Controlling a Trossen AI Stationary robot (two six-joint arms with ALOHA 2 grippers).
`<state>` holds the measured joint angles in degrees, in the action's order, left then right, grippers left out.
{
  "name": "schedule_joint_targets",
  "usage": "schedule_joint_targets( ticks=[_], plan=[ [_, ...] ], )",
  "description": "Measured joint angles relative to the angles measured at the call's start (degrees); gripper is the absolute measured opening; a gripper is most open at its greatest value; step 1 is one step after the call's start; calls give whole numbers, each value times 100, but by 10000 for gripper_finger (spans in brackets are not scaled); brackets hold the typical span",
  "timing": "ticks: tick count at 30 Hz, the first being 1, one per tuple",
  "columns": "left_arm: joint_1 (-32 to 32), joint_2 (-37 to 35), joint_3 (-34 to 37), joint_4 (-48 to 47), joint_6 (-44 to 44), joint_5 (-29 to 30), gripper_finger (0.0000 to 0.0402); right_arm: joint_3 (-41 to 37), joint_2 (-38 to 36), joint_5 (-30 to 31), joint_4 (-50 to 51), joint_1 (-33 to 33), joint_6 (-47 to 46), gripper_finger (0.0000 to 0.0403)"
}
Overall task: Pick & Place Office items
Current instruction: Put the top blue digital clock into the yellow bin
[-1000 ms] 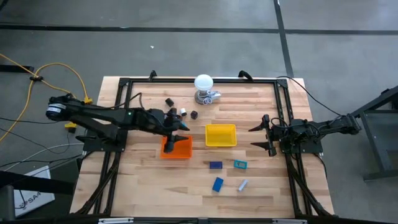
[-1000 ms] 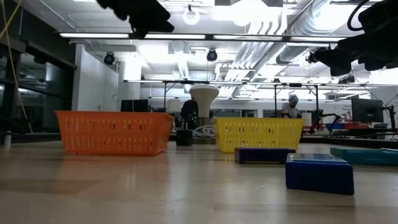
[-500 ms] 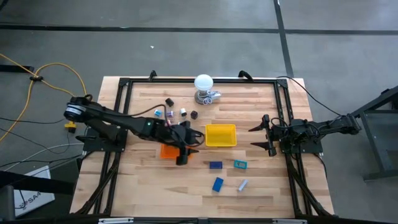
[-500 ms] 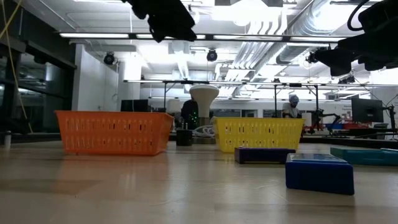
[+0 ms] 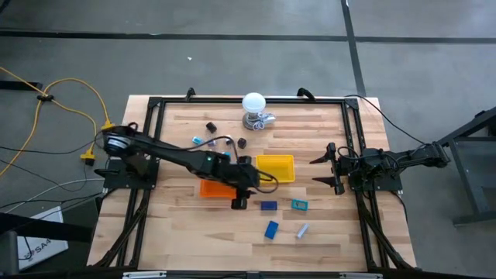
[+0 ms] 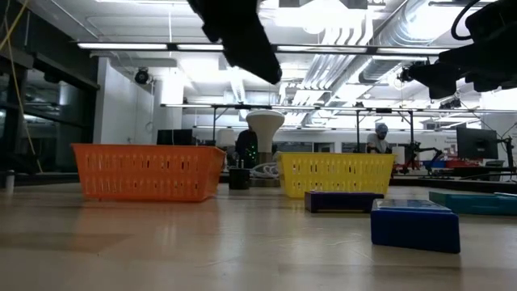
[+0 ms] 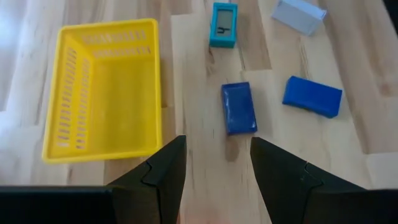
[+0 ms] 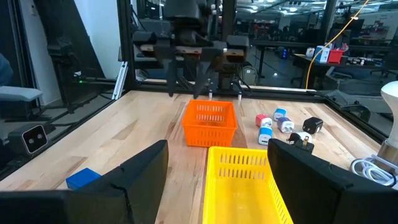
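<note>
Left gripper (image 5: 239,203) hovered empty, fingers apart, between orange tray (image 5: 211,188) and dark blue block (image 5: 269,206), near yellow tray (image 5: 275,168). Teal block (image 5: 299,204), blue block (image 5: 271,229) and grey block (image 5: 301,230) lay nearby. Right gripper (image 5: 325,169) waited at the right edge, fingers spread.

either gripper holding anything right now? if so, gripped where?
Nothing held. The left gripper is open and empty above the table, near the dark blue block beside the yellow tray. The right gripper is open and empty at the table's right side.
</note>
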<state>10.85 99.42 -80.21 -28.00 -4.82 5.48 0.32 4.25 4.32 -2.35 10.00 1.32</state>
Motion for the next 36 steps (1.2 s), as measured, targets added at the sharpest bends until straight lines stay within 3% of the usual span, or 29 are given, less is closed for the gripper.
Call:
schedule_joint_targets(
  ticks=[10,36],
  plan=[
    [-109,912,-1000,-631,-11,-429,172,1,0,0,0,0,-1,263],
    [-74,1482,-1020,-131,-466,-817,172,2,42,-8,11,1,0,263]
  ],
)
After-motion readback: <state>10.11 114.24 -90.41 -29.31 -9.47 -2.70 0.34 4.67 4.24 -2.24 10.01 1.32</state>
